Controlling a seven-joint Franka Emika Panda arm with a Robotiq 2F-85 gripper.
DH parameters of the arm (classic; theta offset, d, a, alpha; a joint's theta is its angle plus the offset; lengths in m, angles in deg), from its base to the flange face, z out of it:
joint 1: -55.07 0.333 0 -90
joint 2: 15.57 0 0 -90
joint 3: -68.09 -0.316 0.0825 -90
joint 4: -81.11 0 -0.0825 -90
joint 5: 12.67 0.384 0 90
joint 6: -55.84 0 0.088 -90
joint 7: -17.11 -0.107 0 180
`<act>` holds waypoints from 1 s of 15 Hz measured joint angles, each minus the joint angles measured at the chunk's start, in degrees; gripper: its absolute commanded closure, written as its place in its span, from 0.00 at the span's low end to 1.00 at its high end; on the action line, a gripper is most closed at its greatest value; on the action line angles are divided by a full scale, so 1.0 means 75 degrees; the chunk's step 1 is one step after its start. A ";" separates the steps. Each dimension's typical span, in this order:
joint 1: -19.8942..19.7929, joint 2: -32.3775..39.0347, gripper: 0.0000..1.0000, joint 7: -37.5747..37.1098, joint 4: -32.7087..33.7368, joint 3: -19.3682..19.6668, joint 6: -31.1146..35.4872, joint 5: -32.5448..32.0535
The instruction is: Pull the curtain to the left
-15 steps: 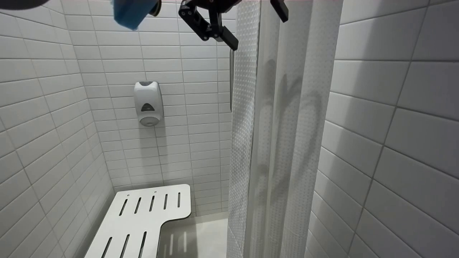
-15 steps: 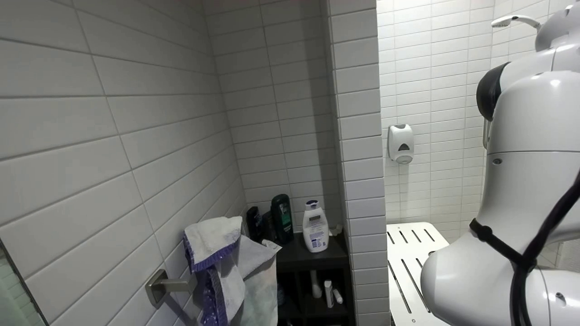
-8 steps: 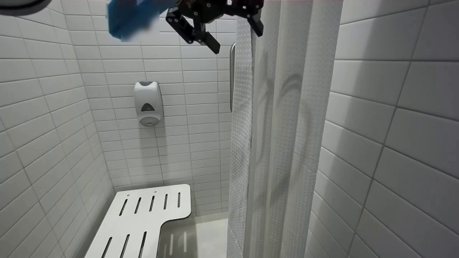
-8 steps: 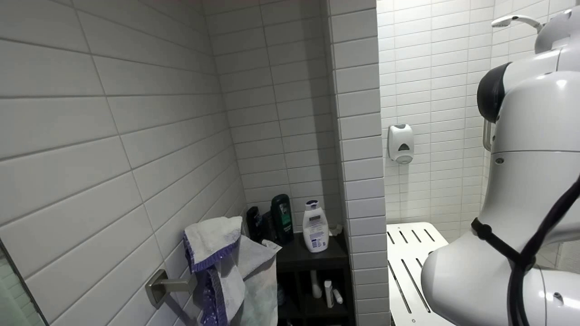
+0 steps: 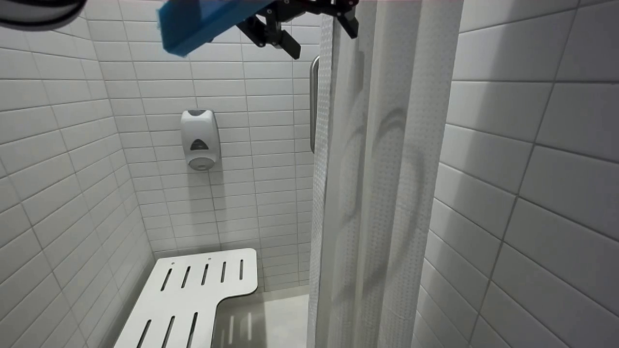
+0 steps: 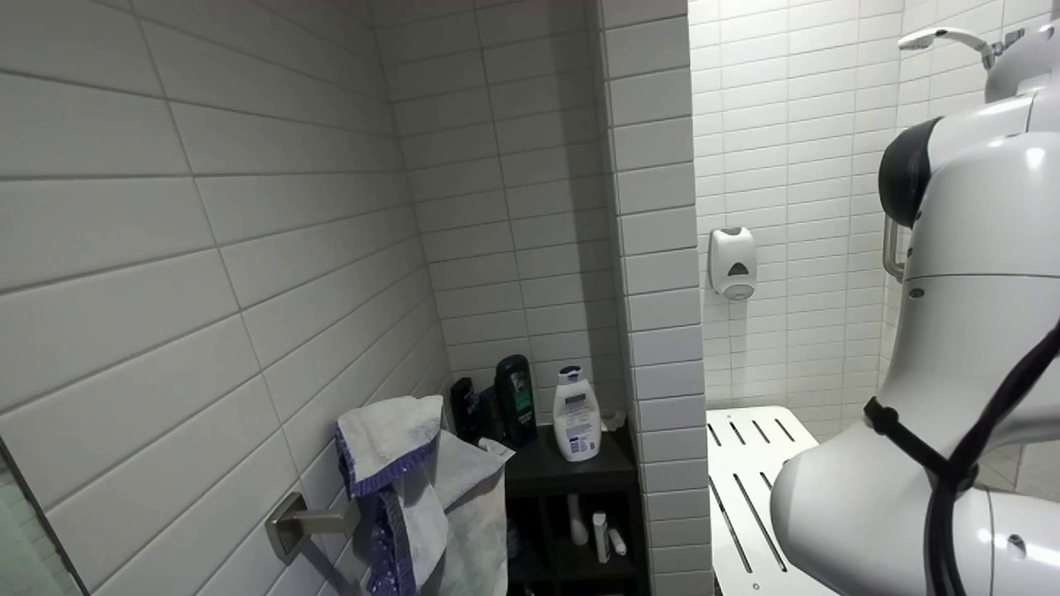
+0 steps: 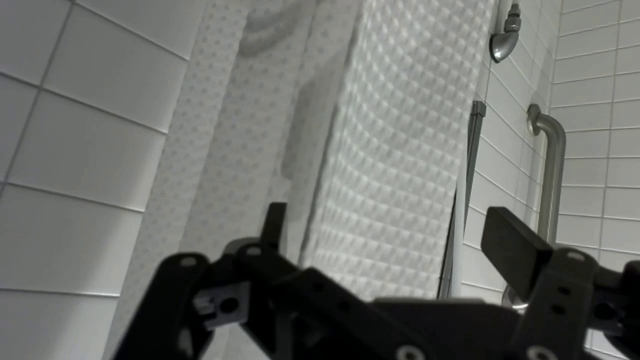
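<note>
In an exterior view we've got the curtain (image 5: 372, 193) hanging in tall folds beside the right wall (image 5: 541, 193). Our gripper (image 5: 325, 43) is up top, fingers (image 5: 291, 47) spread well apart, one in front of the curtain's left part and one left of it. There's a slotted bench (image 5: 193, 299) on the left, a soap dispenser (image 5: 199, 137) on the far wall (image 5: 272, 135), and a grab bar (image 5: 314, 96) by the curtain's left edge.

In an exterior view the arm (image 6: 977, 331) takes up the right side, and we see a towel (image 6: 389, 439) on the left, bottles (image 6: 577, 418) farther back on a dark shelf (image 6: 571, 478).

In the wrist view the curtain shows between those fingers; we can't tell if either touches it.
</note>
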 measured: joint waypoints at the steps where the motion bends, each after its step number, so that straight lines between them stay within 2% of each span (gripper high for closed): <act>1: -0.0062 0.0014 0.32 0.0000 0.0028 -0.0008 0.0000 0.0000; 5: -0.0435 0.0027 0.63 0.0355 0.0107 -0.0316 0.0089 0.0058; 7: -0.0848 0.0000 0.79 0.1176 0.0134 -0.0954 0.0112 0.0489; 10: -0.1630 -0.0046 0.99 0.2781 0.0168 -0.2215 0.0088 0.1423; 12: -0.2045 -0.0058 1.00 0.3588 0.0209 -0.2839 0.0014 0.1912; 15: -0.2486 -0.0082 1.00 0.4433 0.0241 -0.3447 -0.0162 0.2369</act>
